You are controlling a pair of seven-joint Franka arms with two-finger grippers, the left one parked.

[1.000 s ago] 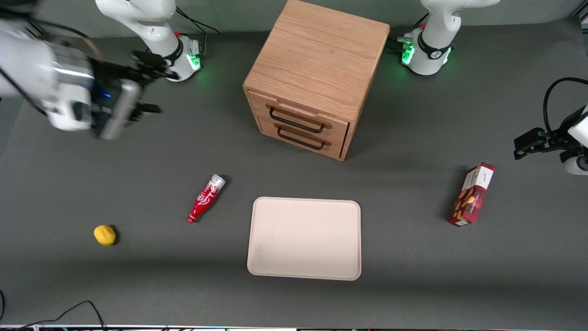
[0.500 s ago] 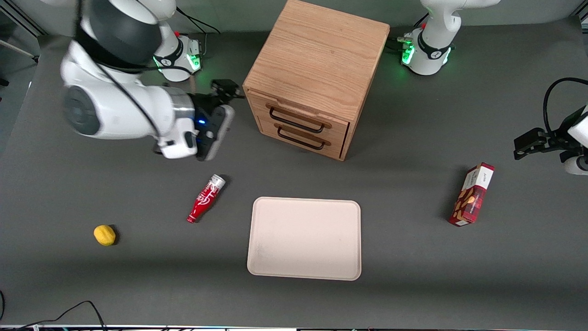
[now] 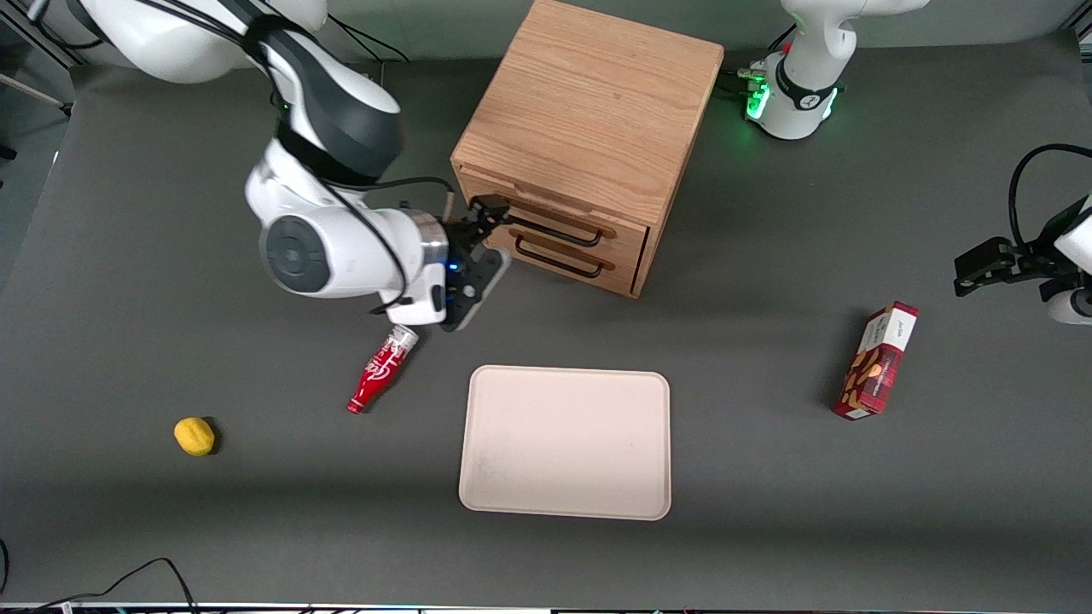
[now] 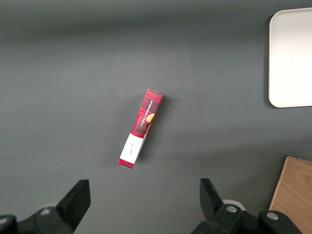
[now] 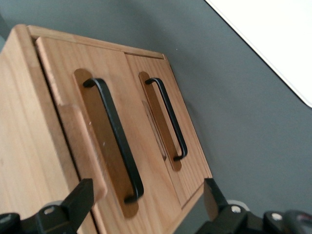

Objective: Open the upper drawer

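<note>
The oak cabinet (image 3: 589, 111) stands at the middle of the table's back part. Its upper drawer (image 3: 554, 205) is closed, with a thin black bar handle (image 3: 550, 223); the like-handled lower drawer (image 3: 559, 256) is closed too. My right gripper (image 3: 493, 228) is open and empty, close in front of the drawers at the handle's end toward the working arm, not touching. In the right wrist view the upper drawer (image 5: 139, 122) and its handle (image 5: 114, 139) lie between my spread fingers (image 5: 80, 200), with the gripper (image 5: 146, 200) a short way off the wood.
A red bottle (image 3: 381, 368) lies on the table just under the working arm's wrist. A pale tray (image 3: 565, 442) sits nearer the camera than the cabinet. A yellow lemon (image 3: 194, 436) lies toward the working arm's end, a red snack box (image 3: 877, 361) toward the parked arm's.
The right arm has swung in from the working arm's end of the table and lowered; the gripper now faces the drawer fronts. The drawers have not moved.
</note>
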